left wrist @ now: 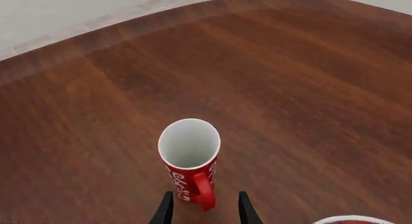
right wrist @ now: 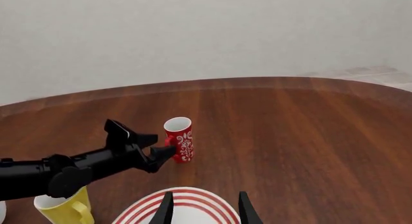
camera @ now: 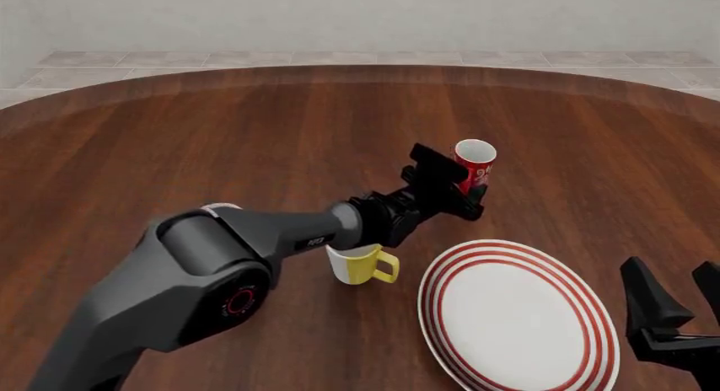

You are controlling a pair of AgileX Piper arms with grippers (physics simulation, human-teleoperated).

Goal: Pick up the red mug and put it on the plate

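The red mug (left wrist: 190, 159) (camera: 475, 164) (right wrist: 179, 138), tall and narrow with white swirls and a white inside, stands upright on the table. Its handle points toward my left gripper (left wrist: 204, 208) (camera: 464, 197) (right wrist: 162, 155). That gripper is open, with its fingertips on either side of the handle and not closed on it. The plate (camera: 518, 317) (right wrist: 186, 210), white with red rings, lies in front of the mug, to the right. My right gripper (camera: 673, 305) (right wrist: 204, 209) hovers open over the plate's right edge, holding nothing.
A yellow mug (camera: 360, 265) (right wrist: 63, 206) with a handle stands left of the plate, under the left arm's forearm. The round wooden table (camera: 225, 138) curves away at the back, with pale floor beyond. A sliver of the plate (left wrist: 352, 220) shows in the left wrist view.
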